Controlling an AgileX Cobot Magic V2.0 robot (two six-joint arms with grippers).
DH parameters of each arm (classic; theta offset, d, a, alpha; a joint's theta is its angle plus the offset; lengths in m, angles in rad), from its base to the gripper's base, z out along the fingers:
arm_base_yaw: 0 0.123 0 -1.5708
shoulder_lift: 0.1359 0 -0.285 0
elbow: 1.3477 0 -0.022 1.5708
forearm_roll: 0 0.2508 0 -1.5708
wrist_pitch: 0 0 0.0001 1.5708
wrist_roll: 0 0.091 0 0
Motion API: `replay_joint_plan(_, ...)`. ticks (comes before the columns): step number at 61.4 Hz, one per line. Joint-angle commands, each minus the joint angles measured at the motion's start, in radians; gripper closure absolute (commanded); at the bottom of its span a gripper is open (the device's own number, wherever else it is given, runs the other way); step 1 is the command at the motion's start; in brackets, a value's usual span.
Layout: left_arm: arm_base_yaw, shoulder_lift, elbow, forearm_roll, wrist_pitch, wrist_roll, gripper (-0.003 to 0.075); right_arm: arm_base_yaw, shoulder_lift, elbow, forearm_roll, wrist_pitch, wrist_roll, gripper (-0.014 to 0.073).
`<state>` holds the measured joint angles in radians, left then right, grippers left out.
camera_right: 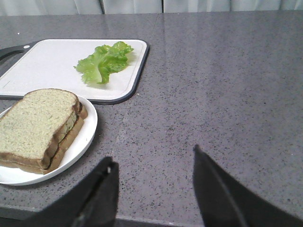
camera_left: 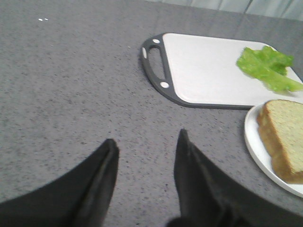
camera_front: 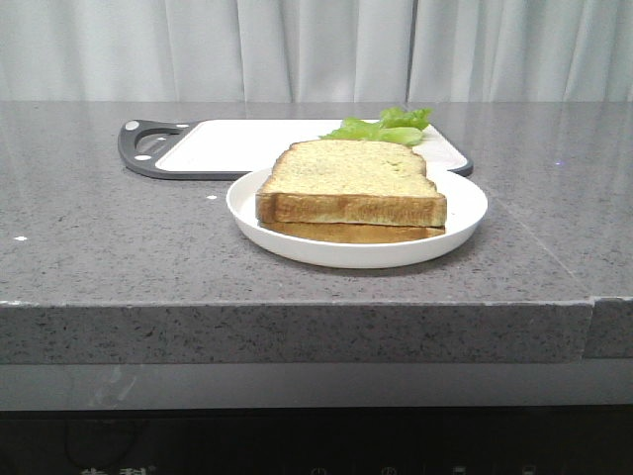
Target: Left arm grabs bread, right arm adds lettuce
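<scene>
Grey speckled stone makes up the worktop [camera_front: 109,247], and going from the left, the left claw [camera_left: 147,151] hangs over a bare patch of it with its two pointed black fingers spread wide and nothing between them. Beyond it and toward the right lies a white cutting board [camera_front: 237,143] with a dark grey rim and handle, and the lettuce [camera_front: 386,126] sits on the board's far right end, well apart from both claws. Just in front of the board stands a white plate [camera_front: 465,213] with the bread [camera_front: 351,178] lying flat on it, stacked on a thinner, darker slice [camera_front: 346,233]; the bread is well to the right of the left claw and not touching it. Farther right, the right claw [camera_right: 154,163] is also spread wide and empty above bare worktop, with the plate and bread off to its left and the lettuce beyond them on the board.
</scene>
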<state>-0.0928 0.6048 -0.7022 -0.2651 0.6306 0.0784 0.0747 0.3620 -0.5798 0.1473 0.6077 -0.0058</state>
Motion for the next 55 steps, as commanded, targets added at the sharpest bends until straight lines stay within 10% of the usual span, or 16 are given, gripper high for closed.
replay_joint_plan(1,-0.012,0.052,-0.045,-0.165,-0.037,0.133,0.0313,-0.003,0.016,-0.027,-0.001,-0.087,-0.007,0.0114)
replay_joint_plan(23,-0.217,0.369,-0.222,-0.409,0.025,0.296,0.0315,-0.003,0.016,-0.027,-0.001,-0.087,-0.007,0.0115)
replay_joint_plan(41,-0.431,0.683,-0.428,-0.270,0.031,0.284,0.0313,-0.003,0.016,-0.027,-0.001,-0.089,-0.007,0.0115)
replay_joint_plan(55,-0.487,0.904,-0.620,-0.082,0.176,0.010,0.0313,-0.003,0.016,-0.027,-0.001,-0.088,-0.007,0.0115)
